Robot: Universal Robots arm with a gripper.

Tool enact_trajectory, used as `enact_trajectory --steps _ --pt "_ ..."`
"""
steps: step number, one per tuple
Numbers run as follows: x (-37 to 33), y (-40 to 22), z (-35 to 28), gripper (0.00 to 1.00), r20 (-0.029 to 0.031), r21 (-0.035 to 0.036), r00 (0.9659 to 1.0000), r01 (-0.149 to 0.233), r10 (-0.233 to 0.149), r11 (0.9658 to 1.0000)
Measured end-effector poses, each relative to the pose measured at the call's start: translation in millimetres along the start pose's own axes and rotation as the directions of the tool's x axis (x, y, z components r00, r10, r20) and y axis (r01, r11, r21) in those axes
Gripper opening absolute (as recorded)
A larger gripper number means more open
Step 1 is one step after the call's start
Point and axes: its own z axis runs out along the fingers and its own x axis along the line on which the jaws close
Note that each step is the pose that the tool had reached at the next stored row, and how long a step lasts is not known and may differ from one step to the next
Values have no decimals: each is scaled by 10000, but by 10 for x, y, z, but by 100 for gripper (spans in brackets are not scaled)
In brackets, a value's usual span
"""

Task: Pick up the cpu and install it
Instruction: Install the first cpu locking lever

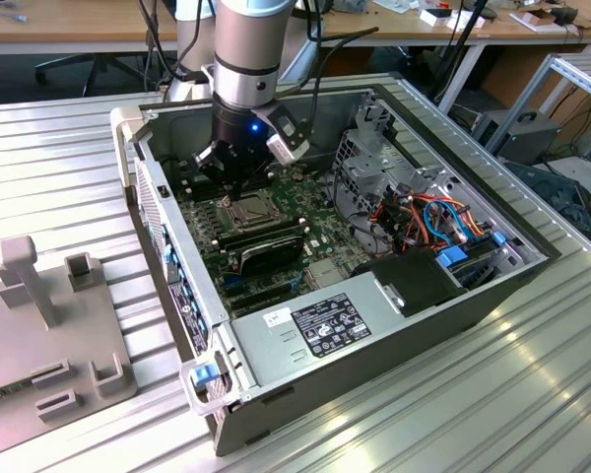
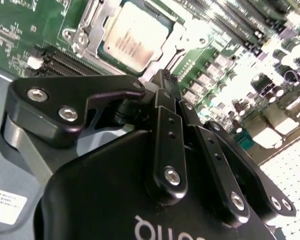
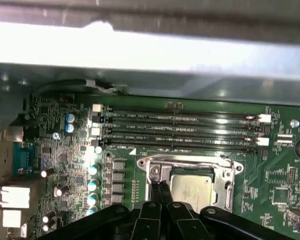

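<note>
Grey sheet-metal computer case (image 1: pixel 532 258) lies open around my claw, its green motherboard (image 1: pixel 320 232) spread below my fingertips. Just past them sits the hinged bright-metal socket frame (image 2: pixel 92 25), and within it the thin square cpu (image 2: pixel 134 36), pale matte metal, already lies flat. My black claw (image 2: pixel 162 82) is clenched with nothing in it, tips just beside the socket (image 3: pixel 190 185); seating looks done, and whether the frame is latched I can't tell.
</note>
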Motion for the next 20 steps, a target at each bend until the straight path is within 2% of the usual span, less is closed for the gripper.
enact_trajectory --steps 1,2,3,4,6,12,17,20 --pt "0 1 1 11 4 -77 10000 -2 2 10000" --pt "1 2 0 11 10 -216 10000 -5 5 9998" --pt "2 2 0 11 27 -537 10000 -11 12 9986" --pt "1 2 0 11 29 -574 10000 -10 12 9984" --pt "1 2 1 11 37 -714 10000 -11 13 9974" --pt "-5 8 4 11 57 -796 9985 539 -536 9954" --pt "-32 86 8 11 58 -797 9982 599 -596 9950" --pt "-50 111 11 11 57 -798 9981 622 -619 9949"
